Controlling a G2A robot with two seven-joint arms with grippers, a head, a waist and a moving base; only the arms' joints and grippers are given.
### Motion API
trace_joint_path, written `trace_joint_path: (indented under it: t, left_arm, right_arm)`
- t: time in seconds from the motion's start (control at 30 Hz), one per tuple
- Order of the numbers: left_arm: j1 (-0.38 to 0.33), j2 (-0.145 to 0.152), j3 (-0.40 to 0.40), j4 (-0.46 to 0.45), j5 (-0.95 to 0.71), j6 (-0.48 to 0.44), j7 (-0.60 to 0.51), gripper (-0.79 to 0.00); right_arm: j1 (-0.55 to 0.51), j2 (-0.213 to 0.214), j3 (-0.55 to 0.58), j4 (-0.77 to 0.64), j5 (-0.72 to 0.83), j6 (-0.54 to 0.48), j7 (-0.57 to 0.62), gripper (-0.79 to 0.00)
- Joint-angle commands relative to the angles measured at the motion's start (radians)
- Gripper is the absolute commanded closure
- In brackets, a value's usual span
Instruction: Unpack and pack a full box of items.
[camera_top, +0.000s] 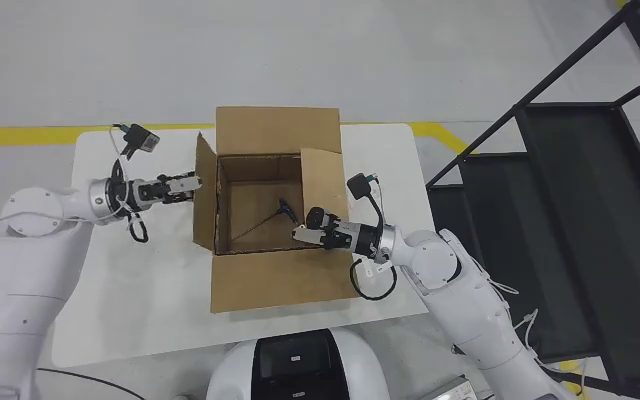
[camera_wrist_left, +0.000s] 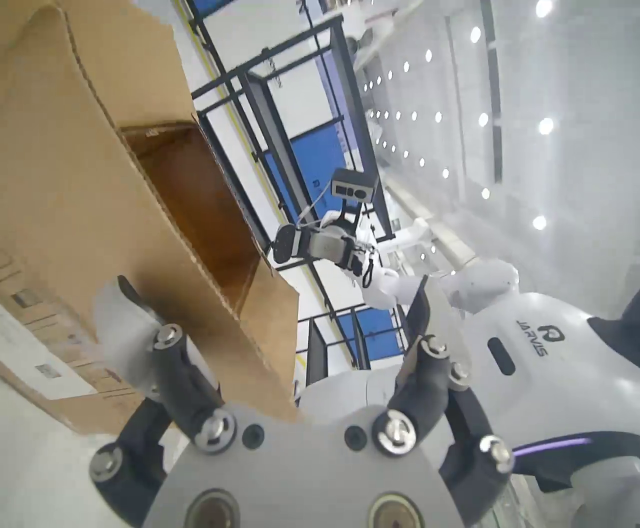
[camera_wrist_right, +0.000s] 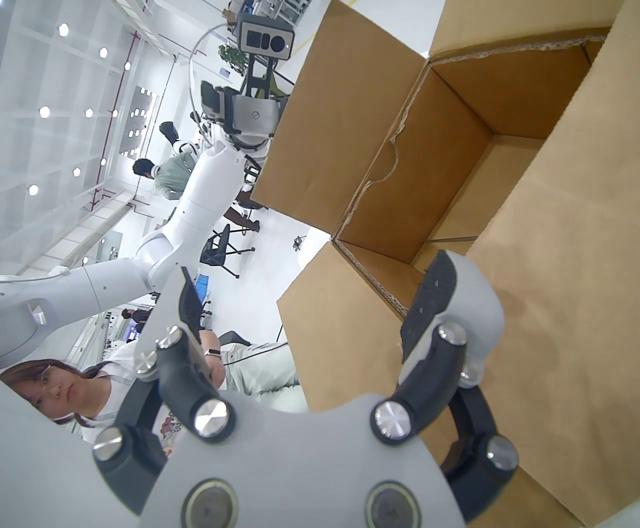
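Both wide open — left end effector (camera_top: 193, 184) and right end effector (camera_top: 300, 235) are hovering at side flaps of the cardboard box (camera_top: 275, 130); probably light, creasable — pinching mid-edge looks safest.

Matt brown corrugated cardboard box (camera_top: 262, 196)

Robotics test hall, we judged: white table (camera_top: 150, 300); yellow floor line (camera_top: 50, 134) behind the table; black metal stairs (camera_top: 540, 180) to its right; ceiling lamps (camera_wrist_left: 545, 125) in rows above.
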Motion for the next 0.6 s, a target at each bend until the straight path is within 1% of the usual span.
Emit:
trace_joint_path:
  t: [0.0, 0.17, 0.27, 0.4, 0.57]
  left_arm:
    - [-0.029, -0.014, 0.063, 0.008, 0.041, -0.017, 0.019, -0.785]
    - [-0.098, -0.048, 0.196, 0.050, 0.105, -0.053, 0.055, -0.785]
    - [-0.132, -0.065, 0.249, 0.081, 0.119, -0.074, 0.076, -0.785]
    - [-0.162, -0.076, 0.286, 0.115, 0.125, -0.093, 0.095, -0.785]
    - [-0.171, -0.075, 0.303, 0.129, 0.136, -0.106, 0.108, -0.785]
  right_arm:
    - [0.000, 0.000, 0.000, 0.000, 0.000, 0.000, 0.000, -0.785]
    - [0.000, 0.000, 0.000, 0.000, 0.000, 0.000, 0.000, -0.785]
    - [0.000, 0.000, 0.000, 0.000, 0.000, 0.000, 0.000, -0.785]
    - [0.000, 0.000, 0.000, 0.000, 0.000, 0.000, 0.000, -0.785]
    - [0.000, 0.000, 0.000, 0.000, 0.000, 0.000, 0.000, -0.785]
